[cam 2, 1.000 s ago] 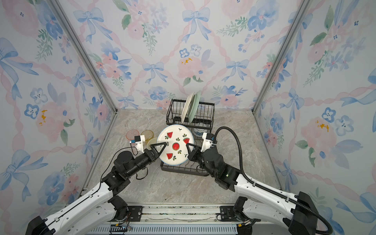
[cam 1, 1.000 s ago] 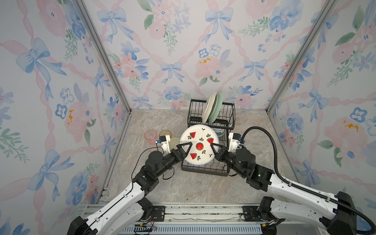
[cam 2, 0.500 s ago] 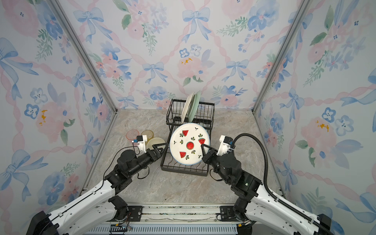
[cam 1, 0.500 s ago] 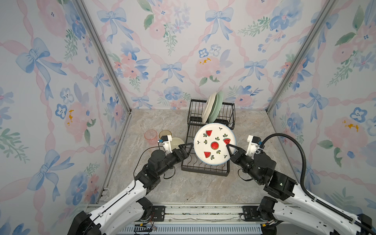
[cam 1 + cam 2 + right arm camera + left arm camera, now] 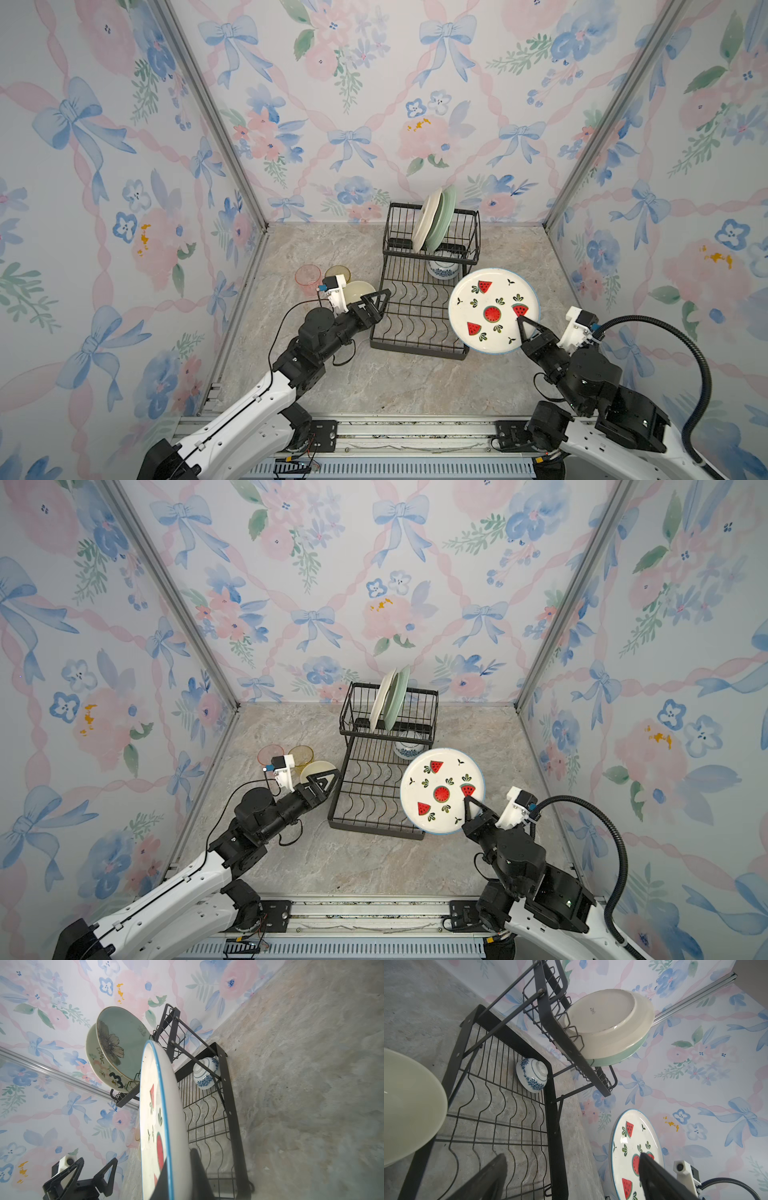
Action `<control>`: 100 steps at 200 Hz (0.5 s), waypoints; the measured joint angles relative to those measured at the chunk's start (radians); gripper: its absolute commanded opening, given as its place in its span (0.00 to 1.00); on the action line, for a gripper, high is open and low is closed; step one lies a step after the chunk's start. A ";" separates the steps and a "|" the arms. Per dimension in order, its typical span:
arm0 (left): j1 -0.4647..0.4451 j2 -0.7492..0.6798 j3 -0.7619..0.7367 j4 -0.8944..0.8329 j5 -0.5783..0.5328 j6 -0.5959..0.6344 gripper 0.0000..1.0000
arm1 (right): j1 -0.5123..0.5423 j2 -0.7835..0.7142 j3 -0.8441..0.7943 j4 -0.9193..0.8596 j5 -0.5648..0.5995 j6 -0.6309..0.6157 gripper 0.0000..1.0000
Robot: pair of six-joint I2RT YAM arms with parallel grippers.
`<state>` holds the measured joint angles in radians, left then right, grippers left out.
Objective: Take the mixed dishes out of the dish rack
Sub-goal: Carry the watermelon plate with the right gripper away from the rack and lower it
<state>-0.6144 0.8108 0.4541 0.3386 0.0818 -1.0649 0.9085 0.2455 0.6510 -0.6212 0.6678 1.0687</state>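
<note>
Right pincer (image 5: 521, 323): clamped on the rim of the watermelon plate (image 5: 482, 305), which is held clear of the table just past my fingertips.
Step, as I judge it: carrying the plate away from the rack (image 5: 415, 356). Next it needs bare table on my side and a flat, gentle set-down.
Lower tray, left of me: only a patterned bowl (image 5: 444, 271), at the far end.
Upper basket, beyond: cream plate (image 5: 424, 222) and green plate (image 5: 445, 214), both on edge.
Left pincer (image 5: 380, 299), across the rack: apart, empty.
</note>
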 measured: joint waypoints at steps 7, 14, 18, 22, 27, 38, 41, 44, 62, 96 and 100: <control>0.000 0.002 0.000 0.000 -0.003 0.003 0.98 | 0.000 -0.016 0.000 -0.034 0.019 0.005 0.00; 0.000 0.005 0.000 0.000 -0.006 0.006 0.98 | 0.000 -0.030 0.000 -0.068 0.041 0.006 0.00; 0.000 0.006 0.000 0.000 -0.007 0.007 0.98 | -0.001 -0.037 0.001 -0.087 0.053 0.006 0.00; 0.000 0.007 0.000 0.000 -0.007 0.008 0.98 | -0.001 -0.043 0.002 -0.106 0.067 0.006 0.00; 0.000 0.010 0.001 0.000 -0.008 0.010 0.98 | -0.001 -0.048 0.003 -0.126 0.081 0.005 0.00; 0.000 0.015 0.003 -0.002 -0.008 0.011 0.98 | -0.001 -0.054 0.010 -0.165 0.116 -0.005 0.00; 0.000 0.016 0.005 -0.004 -0.008 0.012 0.98 | -0.001 -0.054 0.014 -0.174 0.126 -0.009 0.00; 0.000 0.018 0.006 -0.004 -0.008 0.014 0.98 | -0.001 -0.053 0.018 -0.185 0.135 -0.011 0.00; 0.000 0.024 0.014 -0.005 -0.008 0.018 0.98 | -0.002 -0.040 0.054 -0.239 0.195 -0.033 0.00; 0.000 0.026 0.030 -0.005 -0.015 0.025 0.98 | -0.004 0.035 0.172 -0.321 0.288 -0.060 0.00; 0.000 0.027 0.032 -0.005 -0.015 0.026 0.98 | -0.004 0.045 0.183 -0.327 0.297 -0.060 0.00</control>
<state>-0.6144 0.8375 0.4866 0.3340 0.0669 -1.0389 0.9043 0.2901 0.8345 -0.9478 0.9646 1.0088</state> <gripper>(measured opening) 0.979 0.108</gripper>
